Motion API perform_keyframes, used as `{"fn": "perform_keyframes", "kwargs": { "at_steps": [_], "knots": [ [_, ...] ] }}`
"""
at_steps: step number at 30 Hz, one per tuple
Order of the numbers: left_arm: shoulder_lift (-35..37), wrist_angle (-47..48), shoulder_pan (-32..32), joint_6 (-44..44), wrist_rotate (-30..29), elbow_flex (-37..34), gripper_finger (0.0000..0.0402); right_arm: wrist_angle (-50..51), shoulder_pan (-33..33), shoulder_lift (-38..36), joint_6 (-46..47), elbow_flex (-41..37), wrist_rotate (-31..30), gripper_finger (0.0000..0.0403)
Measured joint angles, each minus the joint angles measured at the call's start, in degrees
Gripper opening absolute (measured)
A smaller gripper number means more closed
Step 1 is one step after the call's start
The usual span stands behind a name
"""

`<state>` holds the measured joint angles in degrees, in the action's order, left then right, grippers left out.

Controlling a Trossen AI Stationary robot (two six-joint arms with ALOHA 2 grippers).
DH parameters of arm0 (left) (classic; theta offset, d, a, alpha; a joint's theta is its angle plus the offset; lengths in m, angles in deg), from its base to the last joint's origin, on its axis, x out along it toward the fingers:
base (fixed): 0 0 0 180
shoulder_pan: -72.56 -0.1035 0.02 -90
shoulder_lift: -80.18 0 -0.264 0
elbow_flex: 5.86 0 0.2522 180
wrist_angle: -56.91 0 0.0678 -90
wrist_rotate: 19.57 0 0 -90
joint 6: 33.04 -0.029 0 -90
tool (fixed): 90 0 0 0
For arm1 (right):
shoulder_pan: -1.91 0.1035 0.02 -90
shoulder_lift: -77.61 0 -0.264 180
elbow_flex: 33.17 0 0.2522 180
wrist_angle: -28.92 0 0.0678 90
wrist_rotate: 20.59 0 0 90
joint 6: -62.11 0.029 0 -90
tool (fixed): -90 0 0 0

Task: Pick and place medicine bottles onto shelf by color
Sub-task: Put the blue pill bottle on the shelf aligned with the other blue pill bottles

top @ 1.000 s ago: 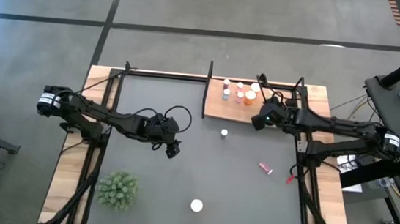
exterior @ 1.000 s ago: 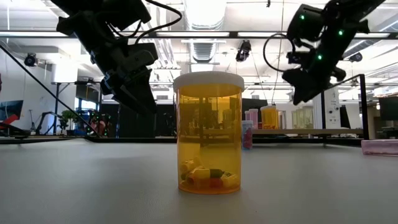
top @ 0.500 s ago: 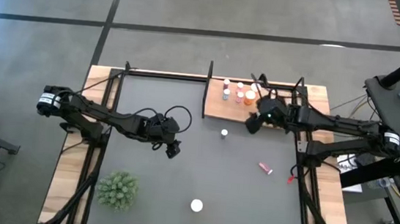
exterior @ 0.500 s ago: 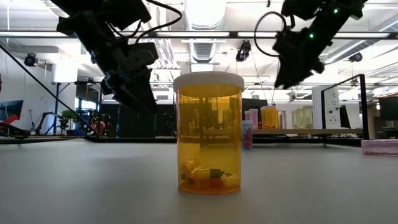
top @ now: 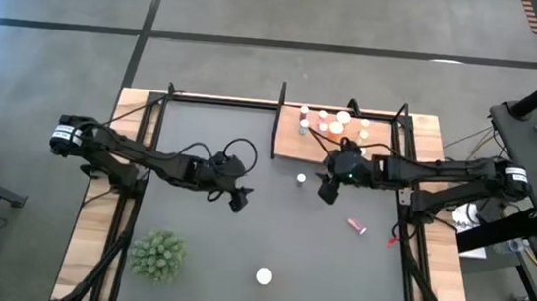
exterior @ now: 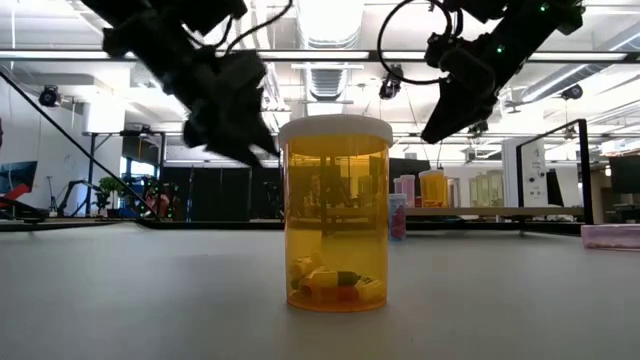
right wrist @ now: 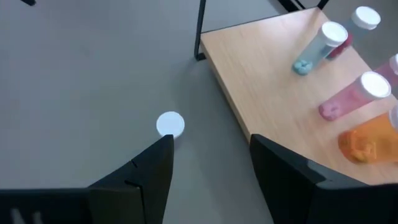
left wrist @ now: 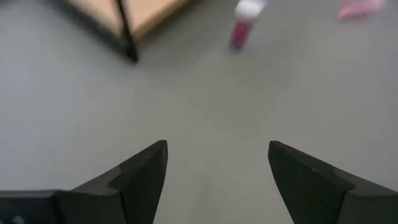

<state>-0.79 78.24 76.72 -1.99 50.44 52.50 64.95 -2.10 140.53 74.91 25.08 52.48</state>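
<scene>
Several medicine bottles stand on the shelf (top: 320, 148) at the far right of the mat: a small blue-bottomed one (right wrist: 318, 46), a pink one (right wrist: 351, 96) and an orange one (right wrist: 367, 140). A small white-capped pink bottle (top: 300, 179) stands upright on the mat just in front of the shelf. Another pink bottle (top: 356, 225) lies on its side. An orange bottle (exterior: 335, 215) stands near the front edge. My right gripper (top: 326, 188) is open, above the mat beside the upright bottle (right wrist: 170, 123). My left gripper (top: 239, 200) is open over the middle of the mat.
A spiky green plant (top: 158, 255) stands at the front left of the mat. Black posts rise at the shelf's left corner (top: 279, 122). The mat between the two grippers is bare grey but for the upright bottle.
My right gripper has come off the shelf's front edge, toward the table's near edge and a little left, and now hangs beside the upright bottle on the mat. My left gripper has shifted slightly toward the table's right. No bottle has moved.
</scene>
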Motion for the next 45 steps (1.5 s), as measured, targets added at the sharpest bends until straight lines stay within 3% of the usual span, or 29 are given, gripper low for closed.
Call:
{"fn": "perform_keyframes", "kwargs": {
  "at_steps": [6, 13, 20, 30, 45],
  "knots": [
    [-4.06, -17.15, -0.02, -9.51, -0.02, 0.07, 0.0263, 0.99, 0.03, -1.87, 0.7, 0.0, 0.01, 0.0203],
    [-16.68, -38.41, -0.02, -21.73, 0.11, 0.58, 0.0263, 5.29, 0.15, -3.62, 4.53, 0.0, 0.48, 0.0203],
    [-25.76, -49.88, -1.34, -24.58, -12.13, 4.72, 0.0263, 6.91, 0.26, -3.52, 6.11, -0.04, 0.48, 0.0203],
    [-35.53, -50.76, -3.08, -25.94, -11.71, 12.78, 0.0263, 6.81, 0.28, -3.52, 6.09, -0.04, 0.46, 0.0203],
    [-41.57, -50.62, -3.49, -25.49, -11.8, 19.13, 0.026, 7.53, 0.39, -3.5, 6.09, -0.04, 0.44, 0.0203]
  ]
}}
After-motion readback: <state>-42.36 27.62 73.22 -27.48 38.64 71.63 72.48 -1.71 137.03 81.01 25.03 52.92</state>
